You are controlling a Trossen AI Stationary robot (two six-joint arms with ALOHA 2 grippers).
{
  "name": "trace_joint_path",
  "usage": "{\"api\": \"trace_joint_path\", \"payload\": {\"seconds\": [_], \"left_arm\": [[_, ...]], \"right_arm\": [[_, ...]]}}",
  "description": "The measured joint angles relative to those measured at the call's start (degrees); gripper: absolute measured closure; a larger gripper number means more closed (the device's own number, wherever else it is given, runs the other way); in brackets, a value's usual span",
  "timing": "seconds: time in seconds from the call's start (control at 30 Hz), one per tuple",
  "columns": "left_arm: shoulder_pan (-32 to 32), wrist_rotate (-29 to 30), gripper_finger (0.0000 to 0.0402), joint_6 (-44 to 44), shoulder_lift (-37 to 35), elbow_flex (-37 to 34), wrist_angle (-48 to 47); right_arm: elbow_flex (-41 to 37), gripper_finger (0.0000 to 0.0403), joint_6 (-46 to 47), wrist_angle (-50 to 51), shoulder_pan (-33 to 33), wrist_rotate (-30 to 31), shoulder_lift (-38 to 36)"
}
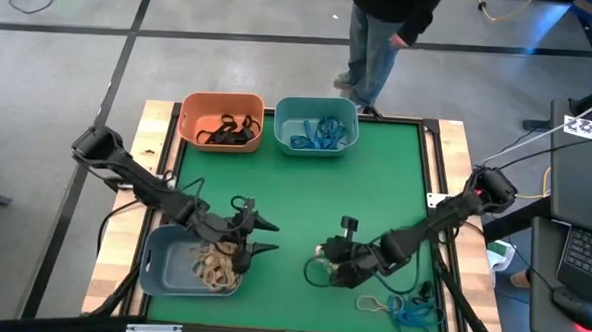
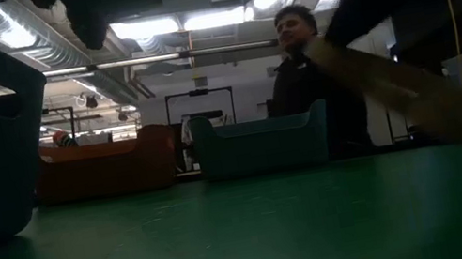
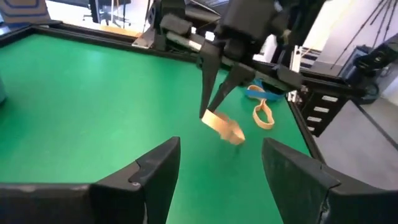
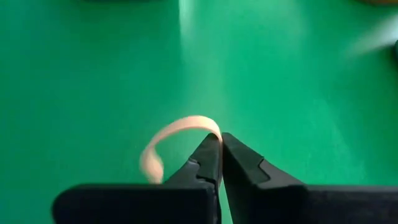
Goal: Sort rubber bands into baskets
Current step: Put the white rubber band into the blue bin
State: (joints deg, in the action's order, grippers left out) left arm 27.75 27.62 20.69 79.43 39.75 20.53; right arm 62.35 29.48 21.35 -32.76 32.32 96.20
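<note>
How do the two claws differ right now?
The left claw is open and empty at the grey-blue basket; the right claw is shut on a tan rubber band. The left hangs by the basket's rim, the right over bare green mat. Both are dark and two-fingered.

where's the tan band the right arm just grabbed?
The tan rubber band is pinched in the shut right gripper, over the green mat right of centre, between the grey-blue basket and the leftover bands.

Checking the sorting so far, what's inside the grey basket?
The grey basket holds a pile of tan bands toward its right end. The open left gripper hangs over that corner, so anything beneath it is hidden.
</note>
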Motion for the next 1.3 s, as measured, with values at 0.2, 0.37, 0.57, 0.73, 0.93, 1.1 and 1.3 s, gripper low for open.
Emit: {"api": "trace_joint_path", "payload": {"seconds": [0.2,0.37,0.57,0.73,0.93,1.1,1.3], "left_arm": [[-1.47,-0.06,0.0178,0.18,6.85,0.01,6.33],[-2.43,-0.64,0.0178,0.27,10.87,0.06,12.08],[-3.96,-5.14,0.0178,1.12,14.52,0.32,18.41],[-3.90,-8.83,0.0178,1.98,15.18,0.37,21.78],[-3.26,-10.09,0.0178,1.22,14.68,0.39,23.65],[-3.59,-9.99,0.0178,0.91,14.61,0.39,26.11],[-4.82,-9.21,0.0178,-0.22,16.78,0.44,27.00]], "right_arm": [[0.00,0.0396,-9.34,-7.12,0.32,3.02,0.00],[0.01,0.0400,-13.63,-8.40,0.27,6.20,0.00],[2.04,0.0398,-19.04,-8.51,0.71,9.68,0.00],[3.13,0.0398,-22.33,-8.45,0.58,12.23,0.00],[3.17,0.0398,-23.80,-8.86,0.91,12.16,0.00],[3.17,0.0398,-23.83,-8.99,0.95,12.13,0.00],[3.17,0.0398,-28.16,-15.91,1.80,12.07,0.14]]}}
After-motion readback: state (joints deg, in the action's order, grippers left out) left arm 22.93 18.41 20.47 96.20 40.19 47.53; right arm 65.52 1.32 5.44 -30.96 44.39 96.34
